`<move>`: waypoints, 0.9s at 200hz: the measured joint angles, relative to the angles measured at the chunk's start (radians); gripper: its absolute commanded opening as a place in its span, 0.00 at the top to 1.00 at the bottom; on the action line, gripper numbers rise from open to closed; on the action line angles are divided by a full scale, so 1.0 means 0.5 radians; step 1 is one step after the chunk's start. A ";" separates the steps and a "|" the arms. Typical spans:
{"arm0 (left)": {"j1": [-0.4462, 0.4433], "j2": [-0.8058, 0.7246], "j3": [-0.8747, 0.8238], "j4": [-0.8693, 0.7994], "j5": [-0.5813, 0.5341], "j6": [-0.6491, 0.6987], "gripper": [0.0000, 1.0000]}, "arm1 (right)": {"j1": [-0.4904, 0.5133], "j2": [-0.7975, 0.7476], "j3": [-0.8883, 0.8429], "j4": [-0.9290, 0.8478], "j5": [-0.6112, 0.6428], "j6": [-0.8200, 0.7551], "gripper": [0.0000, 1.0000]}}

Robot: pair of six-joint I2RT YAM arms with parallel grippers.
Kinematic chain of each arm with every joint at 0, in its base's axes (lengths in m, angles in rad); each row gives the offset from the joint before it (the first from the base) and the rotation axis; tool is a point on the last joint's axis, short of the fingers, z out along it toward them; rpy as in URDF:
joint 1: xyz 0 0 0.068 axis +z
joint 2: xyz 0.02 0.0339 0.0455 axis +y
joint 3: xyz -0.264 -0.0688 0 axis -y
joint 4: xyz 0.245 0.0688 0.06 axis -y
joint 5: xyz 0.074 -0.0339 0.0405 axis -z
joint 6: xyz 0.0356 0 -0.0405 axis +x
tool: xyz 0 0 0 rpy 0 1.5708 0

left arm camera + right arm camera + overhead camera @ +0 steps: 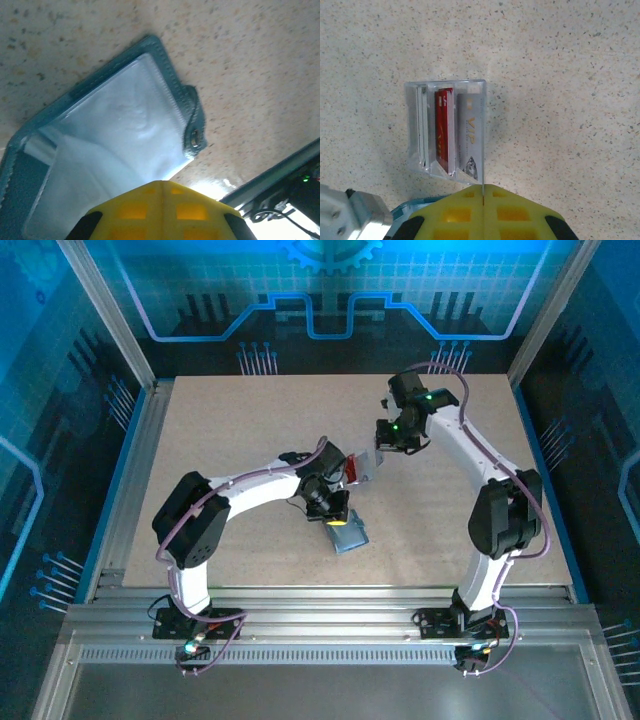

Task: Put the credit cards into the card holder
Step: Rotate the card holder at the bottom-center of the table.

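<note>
Pick-up step judged in hand: right jaws, pressed together, are raised clear of the cards [470,135] in the clear stand [412,125] ahead, grip on one unconfirmed; left jaws, likewise pressed together, hang over the open holder [115,130] on the bench [560,100]; next move requires carrying one card to the holder.

Left pincer [160,186], right pincer [483,188] — both closed.

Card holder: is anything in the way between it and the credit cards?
Yes. The left gripper, shut, hangs over the far edge of the card holder, on the side facing the credit cards in their clear stand.
</note>
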 measured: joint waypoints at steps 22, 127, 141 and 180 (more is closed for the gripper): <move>0.000 -0.027 -0.075 -0.002 -0.048 0.008 1.00 | 0.042 -0.042 0.000 -0.005 0.036 -0.001 1.00; 0.000 -0.252 -0.402 0.018 -0.166 0.008 1.00 | 0.480 -0.362 -0.440 0.134 -0.116 -0.018 1.00; 0.000 -0.265 -0.472 0.032 -0.177 0.007 1.00 | 0.502 -0.435 -0.587 0.226 -0.178 -0.017 1.00; 0.000 -0.311 -0.656 0.143 -0.177 0.005 1.00 | 0.571 -0.510 -0.880 0.455 -0.282 -0.005 1.00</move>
